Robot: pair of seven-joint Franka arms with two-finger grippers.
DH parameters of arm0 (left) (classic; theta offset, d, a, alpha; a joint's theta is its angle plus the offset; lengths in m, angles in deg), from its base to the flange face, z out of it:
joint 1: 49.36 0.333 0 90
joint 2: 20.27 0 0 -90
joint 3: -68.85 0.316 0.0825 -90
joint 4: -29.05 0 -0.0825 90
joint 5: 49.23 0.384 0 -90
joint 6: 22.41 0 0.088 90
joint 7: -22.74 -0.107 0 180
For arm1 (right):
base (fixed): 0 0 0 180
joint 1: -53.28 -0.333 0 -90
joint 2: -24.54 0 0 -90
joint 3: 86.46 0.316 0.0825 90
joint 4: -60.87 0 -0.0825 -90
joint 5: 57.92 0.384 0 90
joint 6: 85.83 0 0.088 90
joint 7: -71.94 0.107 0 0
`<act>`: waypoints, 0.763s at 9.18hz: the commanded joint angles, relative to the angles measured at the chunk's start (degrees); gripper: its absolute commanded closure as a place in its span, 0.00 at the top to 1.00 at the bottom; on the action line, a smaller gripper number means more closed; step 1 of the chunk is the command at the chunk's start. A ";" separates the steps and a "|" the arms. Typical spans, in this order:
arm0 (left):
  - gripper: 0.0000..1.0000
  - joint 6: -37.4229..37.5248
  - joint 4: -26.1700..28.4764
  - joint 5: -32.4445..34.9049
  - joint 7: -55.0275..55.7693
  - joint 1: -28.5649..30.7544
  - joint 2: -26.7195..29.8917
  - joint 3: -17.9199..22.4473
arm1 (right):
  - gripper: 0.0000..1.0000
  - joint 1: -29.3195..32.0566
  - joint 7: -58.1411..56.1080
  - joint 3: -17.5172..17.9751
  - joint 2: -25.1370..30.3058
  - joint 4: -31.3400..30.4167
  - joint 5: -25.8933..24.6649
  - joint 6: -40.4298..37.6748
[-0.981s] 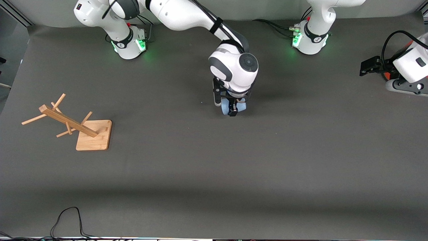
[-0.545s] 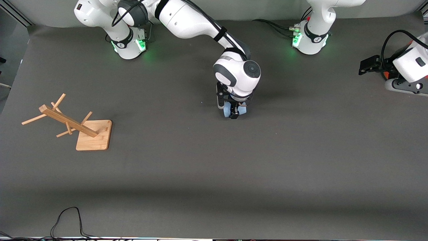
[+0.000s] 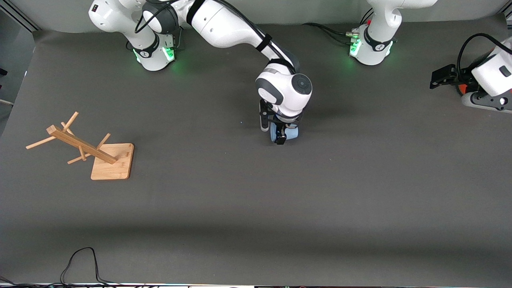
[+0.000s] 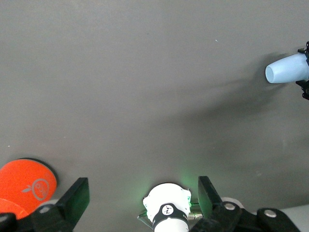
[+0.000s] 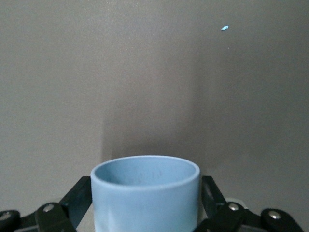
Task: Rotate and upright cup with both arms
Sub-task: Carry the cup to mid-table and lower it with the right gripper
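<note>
Cup [image 3: 291,133]: pale blue, smooth, tapered, no handle. In left wrist view lies on side, narrow closed base showing; in right wrist view open mouth faces camera. Sits mid-tabletop [image 3: 256,208] between fingers [image 5: 82,193] of my right gripper [image 3: 281,134]; fingers spread beside its walls, not clamped. My left gripper [image 3: 442,78] waits at left arm's end, fingers apart, holding nothing. Bare tabletop all around cup; wooden rack [image 3: 86,148] well apart toward right arm's end.

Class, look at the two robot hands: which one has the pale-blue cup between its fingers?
The right hand, mid-table: the cup sits between its fingers. The left hand waits near the table's edge, open and holding nothing.
</note>
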 commanded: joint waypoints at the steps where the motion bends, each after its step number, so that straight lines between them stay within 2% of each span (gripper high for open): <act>1: 1.00 0.24 -0.50 -0.34 -0.81 0.09 0.77 0.03 | 1.00 -0.60 1.47 -0.65 -0.19 1.49 -0.84 0.05; 3: 1.00 -0.20 -0.50 -0.43 -0.73 0.09 0.77 0.11 | 1.00 -0.25 0.25 -0.65 4.62 0.70 -0.66 -2.57; 7: 1.00 -1.08 -0.41 -0.34 -0.55 -0.69 0.42 -0.15 | 1.00 1.76 -11.40 -1.17 15.08 0.61 0.13 -18.89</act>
